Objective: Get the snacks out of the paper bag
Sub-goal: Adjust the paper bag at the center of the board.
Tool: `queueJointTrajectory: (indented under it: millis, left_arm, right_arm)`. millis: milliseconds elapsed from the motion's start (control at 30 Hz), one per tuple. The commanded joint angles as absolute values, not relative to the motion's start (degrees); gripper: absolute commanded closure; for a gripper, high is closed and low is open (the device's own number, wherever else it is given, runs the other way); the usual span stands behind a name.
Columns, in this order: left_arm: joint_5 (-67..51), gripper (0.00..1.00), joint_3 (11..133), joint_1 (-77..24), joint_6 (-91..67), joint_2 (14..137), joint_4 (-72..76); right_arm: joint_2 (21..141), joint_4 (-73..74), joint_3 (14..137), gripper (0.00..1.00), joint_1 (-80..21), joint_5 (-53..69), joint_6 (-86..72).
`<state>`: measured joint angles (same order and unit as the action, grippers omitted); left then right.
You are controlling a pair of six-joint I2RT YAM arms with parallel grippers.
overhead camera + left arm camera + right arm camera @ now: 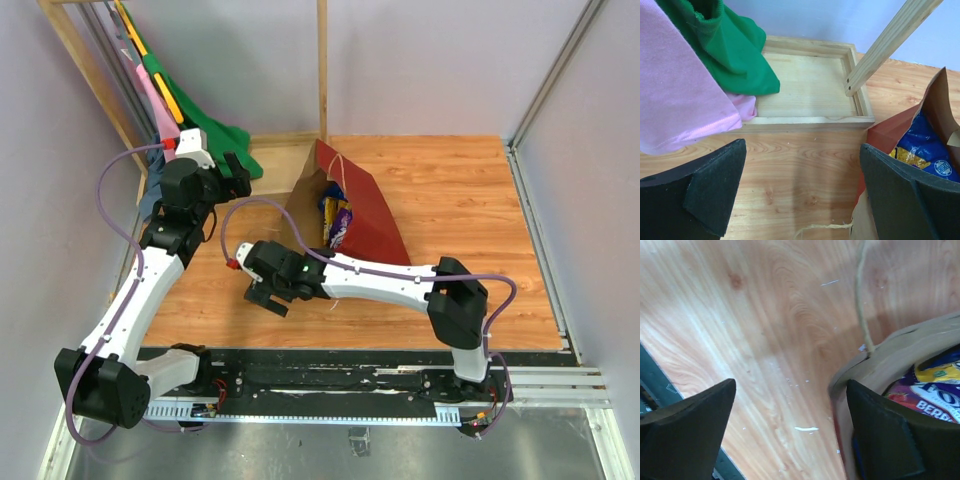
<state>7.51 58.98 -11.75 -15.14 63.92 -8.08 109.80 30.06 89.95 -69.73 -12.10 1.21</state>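
The paper bag (368, 212) lies on its side on the wooden table, dark red outside, its mouth toward the left. Snacks (337, 222) show inside the mouth: a blue chip bag (922, 142) and a purple packet (927, 395). My left gripper (238, 172) is open over bare wood left of the bag's mouth, the gripper (802, 150) with nothing between its fingers. My right gripper (271, 296) stands open at the near side of the mouth. In the right wrist view this gripper (791, 385) has the bag's kraft rim (840, 390) just inside its right finger. A string handle (861, 305) trails on the wood.
Pink cloth (675, 95) and green cloth (735, 55) hang at the back left. A shallow wooden frame (805, 122) lies behind the left gripper, with an upright wooden post (322, 70) beside it. The table's black front rail (652, 375) is near the right gripper.
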Motion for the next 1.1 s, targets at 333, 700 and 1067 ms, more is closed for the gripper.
queueJointTrajectory:
  millis: [333,700,1067]
  left_arm:
    - [8.6,0.00,60.3,-11.3,-14.7,64.0,-7.9]
    - [5.3,0.00,59.5,-11.3,-15.2,63.0,-6.2]
    - [-11.1,0.00,58.0,-11.3,-16.6,63.8,0.8]
  right_arm:
    - [85.3,6.1,73.9,0.02,-77.2,-15.0,12.5]
    - [67.1,-10.1,58.8,0.02,-76.6,-22.0,17.2]
    - [52.9,0.3,58.9,0.02,-43.3,-19.3,-2.0]
